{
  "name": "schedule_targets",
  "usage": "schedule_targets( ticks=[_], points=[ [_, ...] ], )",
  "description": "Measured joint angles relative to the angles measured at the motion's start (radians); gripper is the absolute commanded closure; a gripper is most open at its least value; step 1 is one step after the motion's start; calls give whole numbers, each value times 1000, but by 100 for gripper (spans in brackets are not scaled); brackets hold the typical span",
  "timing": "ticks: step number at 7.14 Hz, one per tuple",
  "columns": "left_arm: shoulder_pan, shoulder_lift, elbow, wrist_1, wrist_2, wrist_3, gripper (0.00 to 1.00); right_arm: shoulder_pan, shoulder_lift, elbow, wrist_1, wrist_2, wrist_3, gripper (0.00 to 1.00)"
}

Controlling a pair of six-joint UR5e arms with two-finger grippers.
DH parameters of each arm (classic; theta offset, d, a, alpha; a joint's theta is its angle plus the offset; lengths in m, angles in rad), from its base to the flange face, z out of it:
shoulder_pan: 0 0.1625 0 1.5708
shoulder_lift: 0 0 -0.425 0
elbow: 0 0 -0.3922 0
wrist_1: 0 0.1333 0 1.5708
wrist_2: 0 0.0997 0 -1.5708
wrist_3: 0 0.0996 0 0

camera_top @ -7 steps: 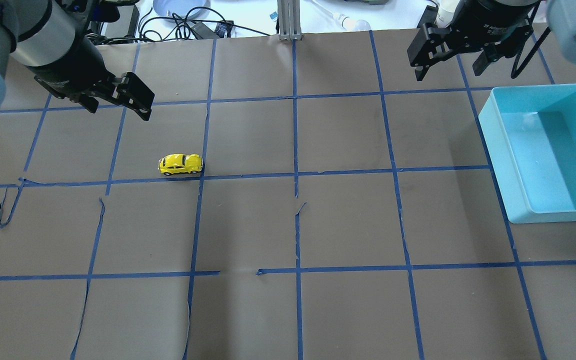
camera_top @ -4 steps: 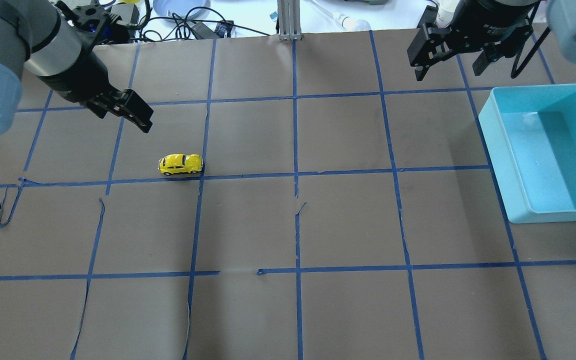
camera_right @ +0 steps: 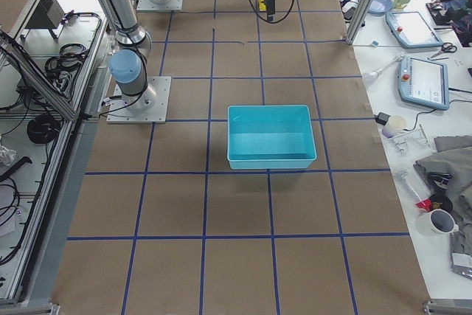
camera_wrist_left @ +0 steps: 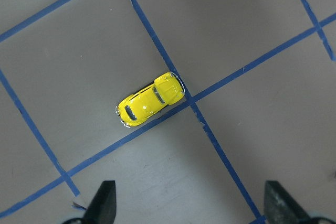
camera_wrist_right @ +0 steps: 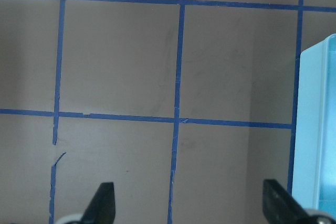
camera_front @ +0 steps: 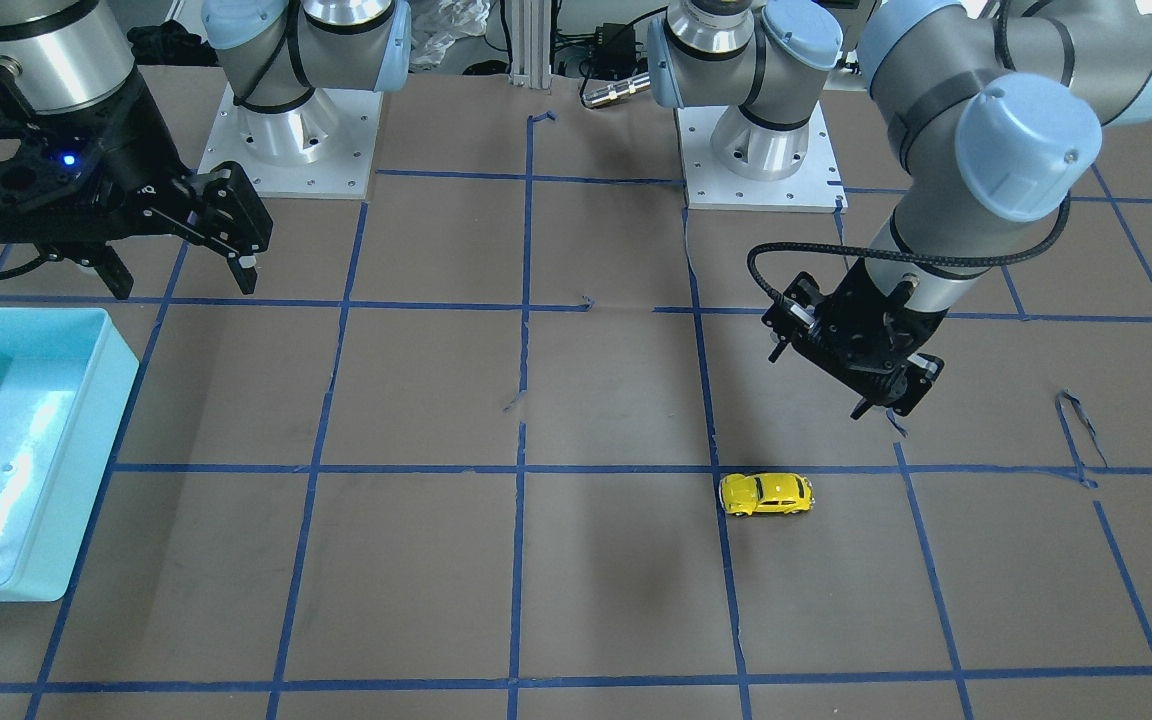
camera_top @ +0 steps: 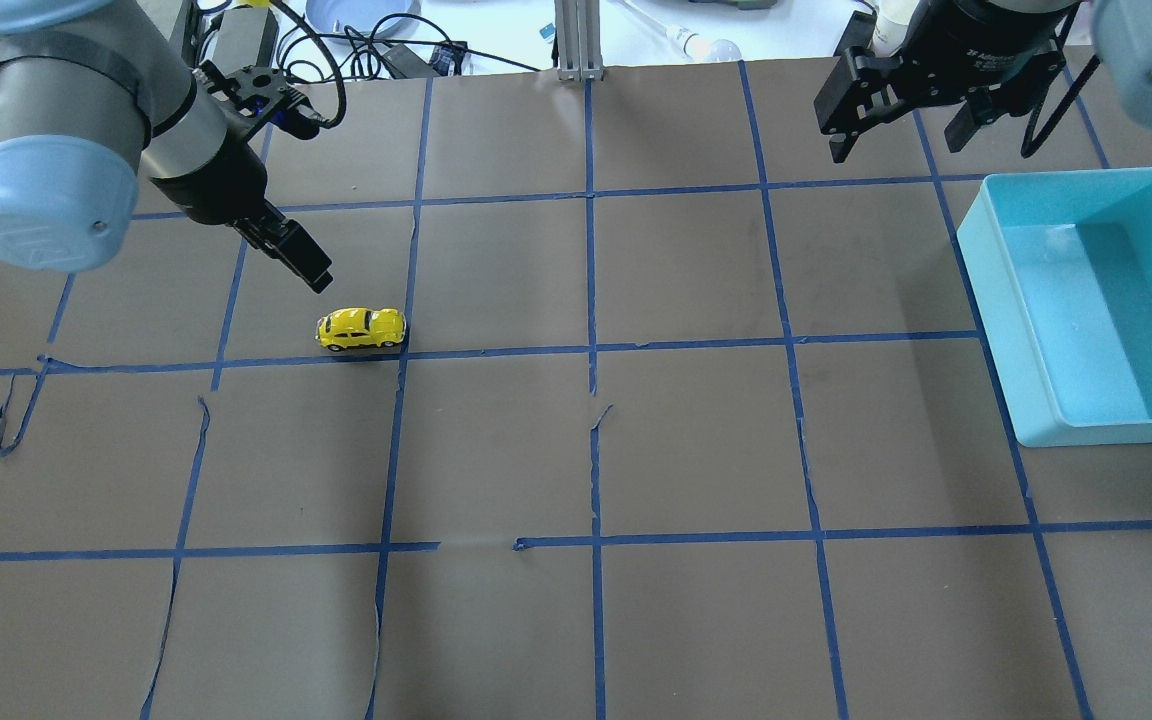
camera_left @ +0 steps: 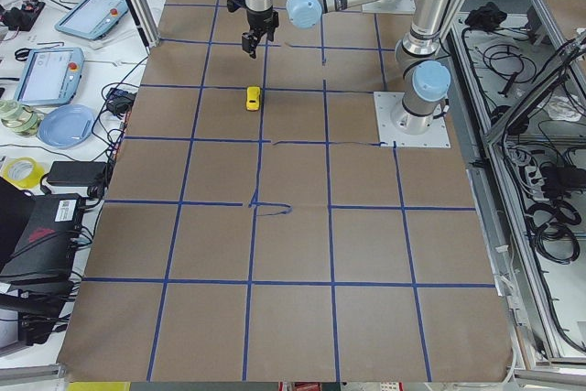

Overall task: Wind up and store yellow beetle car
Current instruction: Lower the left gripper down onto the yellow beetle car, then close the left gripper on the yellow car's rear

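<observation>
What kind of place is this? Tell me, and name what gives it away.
Most likely a robotics lab test cell. The left arm and right arm are bolted to a table papered brown and marked with a blue tape grid. Control tablets and cables lie alongside.

Silver-grey tubular arms (camera_front: 936, 70) with pale-blue joint caps (camera_front: 1021, 150).
</observation>
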Motion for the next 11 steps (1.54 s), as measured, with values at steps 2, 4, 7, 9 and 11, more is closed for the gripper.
schedule_targets(
  ticks=[2, 4, 7, 9, 11],
  points=[
    [-3, -58, -30, 91, 30, 242, 0, 0, 0, -1, 0, 1, 0, 0],
    [-3, -113, -90, 229, 73, 456, 1, 0, 0, 0, 0, 0, 0, 0],
    [-6, -181, -154, 410, 74, 658, 2, 0, -1, 0, 0, 0, 0, 0],
    [-7, -207, -169, 429, 72, 740, 2, 0, -1, 0, 0, 1, 0, 0],
    [-8, -233, -174, 454, 69, 798, 2, 0, 0, 0, 0, 0, -1, 0]
  ],
)
